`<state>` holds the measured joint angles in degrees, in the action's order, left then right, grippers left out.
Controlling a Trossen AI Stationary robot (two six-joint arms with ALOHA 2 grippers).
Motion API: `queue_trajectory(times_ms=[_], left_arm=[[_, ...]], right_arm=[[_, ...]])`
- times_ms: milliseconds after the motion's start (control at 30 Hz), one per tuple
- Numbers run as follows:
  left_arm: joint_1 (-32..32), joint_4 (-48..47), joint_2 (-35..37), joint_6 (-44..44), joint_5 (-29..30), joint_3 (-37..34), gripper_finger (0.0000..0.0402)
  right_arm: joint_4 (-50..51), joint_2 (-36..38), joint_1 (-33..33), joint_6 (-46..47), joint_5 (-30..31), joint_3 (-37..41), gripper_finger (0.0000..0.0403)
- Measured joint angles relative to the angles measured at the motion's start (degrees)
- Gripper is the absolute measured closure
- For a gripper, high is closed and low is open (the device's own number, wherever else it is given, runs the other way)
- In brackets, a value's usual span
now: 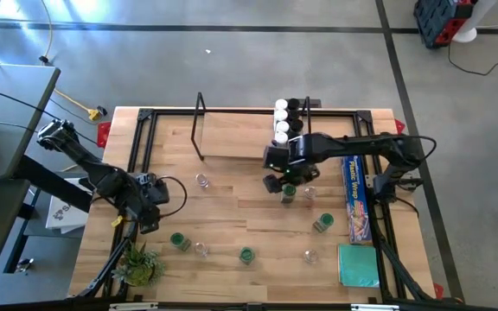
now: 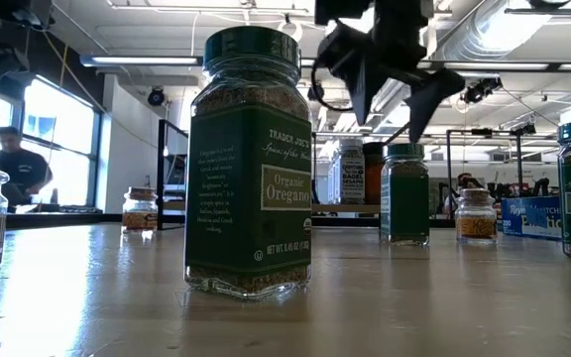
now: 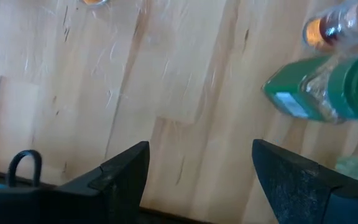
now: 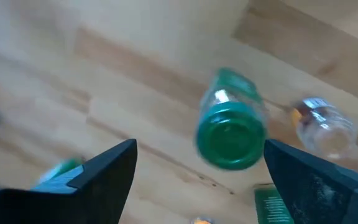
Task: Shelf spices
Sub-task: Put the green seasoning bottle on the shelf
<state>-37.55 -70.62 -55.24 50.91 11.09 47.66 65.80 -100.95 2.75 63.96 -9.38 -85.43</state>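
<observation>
**A:** Tabletop (image 1: 232, 186) of pale wood fills the centre of the overhead frame. What stands on it?

**B:** The shelf (image 1: 232, 138), upper middle: a light board between thin black wire ends. About eight spice jars (image 1: 287, 119), white- and dark-lidded, sit in two rows at its right end.

**A:** And the arms?

**B:** The right arm reaches in from the right edge. The right gripper (image 1: 282, 180) hangs at centre, jaws spread wide, directly above a green-lidded jar (image 4: 230, 138) that stands upright between the fingers in the wrist picture. Whether they touch it cannot be told. A clear-lidded jar (image 4: 323, 126) stands just beside it.

**A:** The left one?

**B:** The left gripper (image 1: 148, 218) is at lower left, jaws also spread and empty, over bare wood, near another green-lidded jar (image 1: 178, 240).

**A:** The rest?

**B:** A blue plastic-wrap box (image 1: 355, 197) lies along the right side, a teal cloth (image 1: 358, 264) below it, a small spiky plant (image 1: 138, 264) at lower left. Loose jars dot the lower half. In the table-level view, an oregano jar (image 2: 248, 164) looms in the foreground.
</observation>
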Motion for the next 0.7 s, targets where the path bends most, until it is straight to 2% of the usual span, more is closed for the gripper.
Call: queue_trajectory(times_ms=[133,433,567,700], left_arm=[[-1.17,-1.78,0.89,-1.76,0.56,0.02,0.0124],[-3.33,-6.28,3.16,-4.66,1.51,0.02,0.0124],[-4.62,-8.14,4.06,-4.67,1.57,0.02,0.0124],[-5.61,-9.34,4.83,-4.63,1.74,0.02,0.0124]], right_arm=[[2.91,-2.34,-0.46,4.67,0.82,0.00,0.0056],[1.44,-5.63,-0.54,9.69,2.22,0.00,0.0063],[1.60,-5.63,-0.54,10.61,2.02,0.00,0.0094],[2.59,-5.63,-0.56,10.81,1.54,0.00,0.0146]])
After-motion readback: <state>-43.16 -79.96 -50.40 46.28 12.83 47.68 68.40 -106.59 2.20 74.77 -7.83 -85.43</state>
